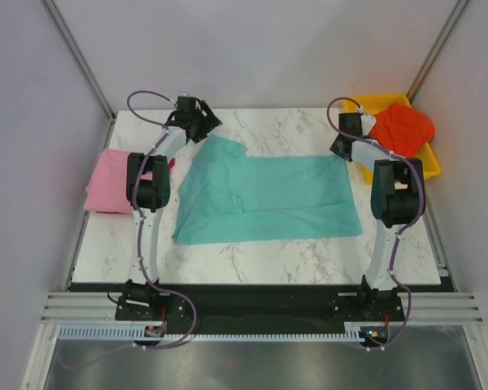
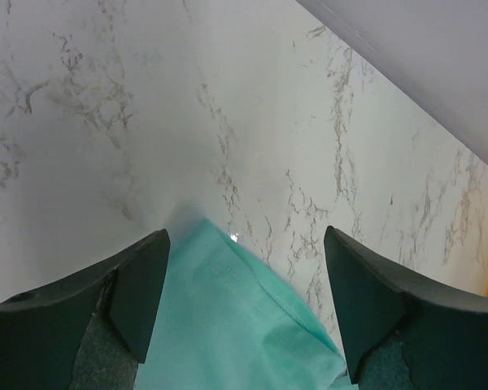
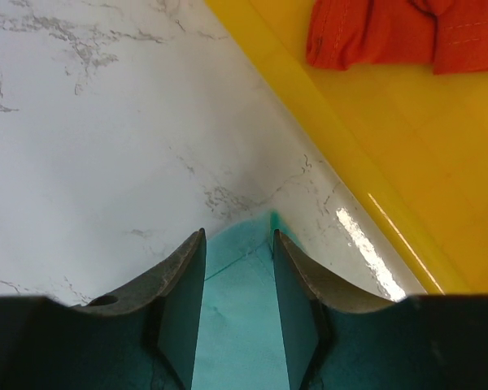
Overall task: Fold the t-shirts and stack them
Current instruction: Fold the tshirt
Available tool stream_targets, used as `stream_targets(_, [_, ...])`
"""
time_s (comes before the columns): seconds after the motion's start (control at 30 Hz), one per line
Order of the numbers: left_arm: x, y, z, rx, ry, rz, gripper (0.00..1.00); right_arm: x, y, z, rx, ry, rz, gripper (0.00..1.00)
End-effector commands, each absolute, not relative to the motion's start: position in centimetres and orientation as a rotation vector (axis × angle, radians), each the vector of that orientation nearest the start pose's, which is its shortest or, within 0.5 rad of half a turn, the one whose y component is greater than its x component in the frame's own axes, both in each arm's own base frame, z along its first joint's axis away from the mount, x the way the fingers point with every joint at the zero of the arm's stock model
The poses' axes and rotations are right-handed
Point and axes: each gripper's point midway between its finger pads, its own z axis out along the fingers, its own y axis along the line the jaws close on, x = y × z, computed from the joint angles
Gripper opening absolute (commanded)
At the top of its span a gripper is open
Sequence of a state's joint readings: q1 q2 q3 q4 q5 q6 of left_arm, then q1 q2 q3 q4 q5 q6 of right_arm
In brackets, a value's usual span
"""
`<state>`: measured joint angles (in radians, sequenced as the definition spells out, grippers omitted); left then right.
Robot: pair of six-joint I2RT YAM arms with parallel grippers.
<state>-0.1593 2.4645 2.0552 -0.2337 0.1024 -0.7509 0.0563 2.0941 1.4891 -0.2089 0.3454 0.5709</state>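
The teal t-shirt [image 1: 268,199] lies spread flat in the middle of the table. My left gripper [image 1: 202,122] is at its far left corner, and its jaws stand wide open on either side of the teal corner [image 2: 228,325]. My right gripper [image 1: 342,146] is at the far right corner, jaws narrower but open, with flat teal cloth [image 3: 236,325] between its fingers [image 3: 183,301]. A pink t-shirt [image 1: 110,180] lies folded at the table's left edge. An orange-red t-shirt [image 1: 403,128] sits crumpled in the yellow tray [image 1: 429,162].
The yellow tray's rim [image 3: 309,106] runs close beside my right gripper [image 3: 239,234]. The orange-red cloth [image 3: 390,32] lies just past it. Bare marble [image 2: 146,97] stretches beyond my left gripper [image 2: 244,236]. Grey walls close off the back and both sides.
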Motion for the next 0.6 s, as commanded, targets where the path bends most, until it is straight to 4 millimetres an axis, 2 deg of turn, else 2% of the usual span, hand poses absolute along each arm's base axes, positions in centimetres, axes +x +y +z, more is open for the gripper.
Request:
stream_targets(0.0, [65.3,-15.4,6.7,-0.624,2.169,-0.681,0.84,55.0,-1.5,6.3,0.747,2.138,-0.125,0.46])
stream_targets(0.13, [65.7,-15.5,6.2,-0.622,2.166,-0.677,0.83,54.9,-1.5,5.6,0.746,2.157,-0.135,0.47])
stream_targets(0.4, [65.1,-14.8,4.6,-0.619,2.207,-0.62,0.68,54.7,-1.2,4.7,0.741,2.182,-0.121,0.37])
stream_targets(0.57, [64.1,-13.8,2.9,-0.675,2.259,-0.535,0.68,54.5,-1.3,4.5,0.74,2.194,-0.138,0.37])
